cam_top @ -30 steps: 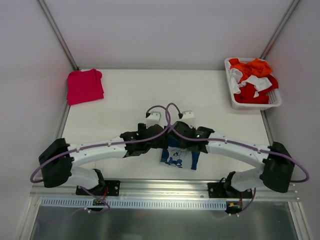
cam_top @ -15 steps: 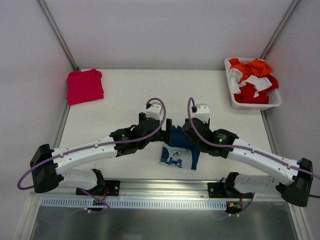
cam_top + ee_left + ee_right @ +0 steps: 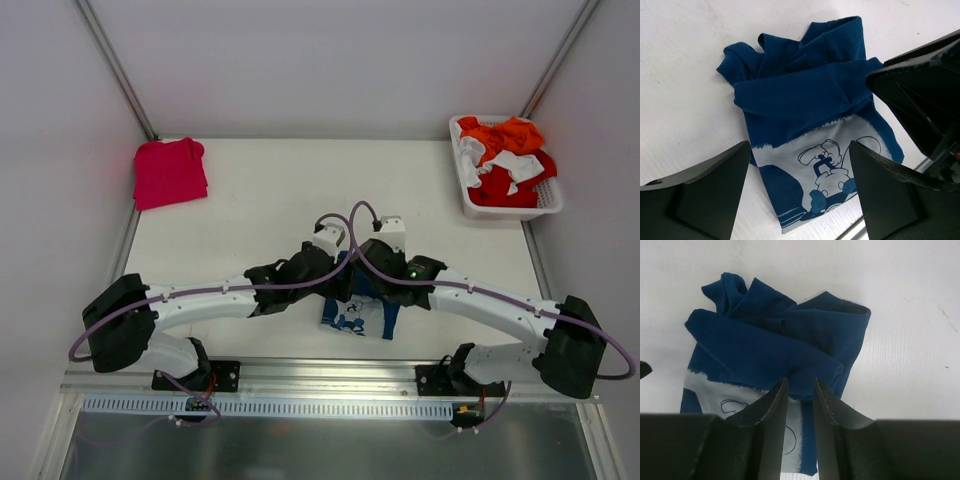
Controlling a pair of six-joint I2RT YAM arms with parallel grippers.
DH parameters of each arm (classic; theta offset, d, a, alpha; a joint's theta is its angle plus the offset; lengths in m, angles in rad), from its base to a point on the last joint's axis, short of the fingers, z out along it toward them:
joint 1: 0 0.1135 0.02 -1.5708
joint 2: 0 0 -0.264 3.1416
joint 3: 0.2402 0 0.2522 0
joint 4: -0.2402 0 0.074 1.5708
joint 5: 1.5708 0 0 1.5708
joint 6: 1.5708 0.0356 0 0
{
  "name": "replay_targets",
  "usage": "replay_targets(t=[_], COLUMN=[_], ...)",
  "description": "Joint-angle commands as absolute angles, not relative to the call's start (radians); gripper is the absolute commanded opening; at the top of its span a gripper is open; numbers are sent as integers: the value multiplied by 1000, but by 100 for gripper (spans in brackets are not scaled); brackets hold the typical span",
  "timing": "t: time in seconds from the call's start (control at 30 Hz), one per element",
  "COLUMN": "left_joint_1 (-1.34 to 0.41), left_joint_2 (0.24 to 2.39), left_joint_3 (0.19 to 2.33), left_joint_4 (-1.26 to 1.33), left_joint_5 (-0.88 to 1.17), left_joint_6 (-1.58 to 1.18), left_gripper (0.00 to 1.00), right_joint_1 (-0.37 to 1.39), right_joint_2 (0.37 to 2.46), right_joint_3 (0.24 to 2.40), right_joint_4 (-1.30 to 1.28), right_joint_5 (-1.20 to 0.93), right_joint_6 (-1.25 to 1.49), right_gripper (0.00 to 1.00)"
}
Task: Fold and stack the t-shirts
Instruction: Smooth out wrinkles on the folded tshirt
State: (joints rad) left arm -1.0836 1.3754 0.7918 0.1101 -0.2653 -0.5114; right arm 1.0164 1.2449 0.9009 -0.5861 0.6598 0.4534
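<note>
Hovering over the navy t-shirt (image 3: 800,95), my left gripper (image 3: 799,150) is spread wide, its two fingers straddling the printed white panel from above without touching the cloth. The shirt lies folded on the bench (image 3: 250,200), directly beneath both grippers, with its bunched blue end on the far side of them. My right gripper (image 3: 800,382) has its fingers drawn close, with only a narrow slit between them. Their tips hover above a fold edge of the shirt, and they do not nip it. The magenta t-shirt (image 3: 169,172) lies well away, beyond my left gripper and off to its left. A white basket (image 3: 465,190) of clothes stands beyond my right gripper.
</note>
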Motion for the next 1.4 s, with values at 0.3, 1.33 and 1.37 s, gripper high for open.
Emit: replay_targets(t=[0.3, 1.33, 1.37], left_joint_1=[-1009, -973, -973], left_joint_2=[1434, 1264, 1252], left_joint_3=[742, 654, 652], left_joint_4=[277, 276, 265], left_joint_5=[-176, -103, -97], left_joint_6=[-534, -577, -575], left_gripper=[81, 80, 80], right_joint_1=[977, 924, 920], right_joint_2=[1322, 1502, 1505], right_joint_3=[847, 926, 934], right_joint_4=[-494, -495, -497], right_joint_5=[574, 583, 583], right_joint_6=[491, 469, 463], right_gripper=[31, 0, 0])
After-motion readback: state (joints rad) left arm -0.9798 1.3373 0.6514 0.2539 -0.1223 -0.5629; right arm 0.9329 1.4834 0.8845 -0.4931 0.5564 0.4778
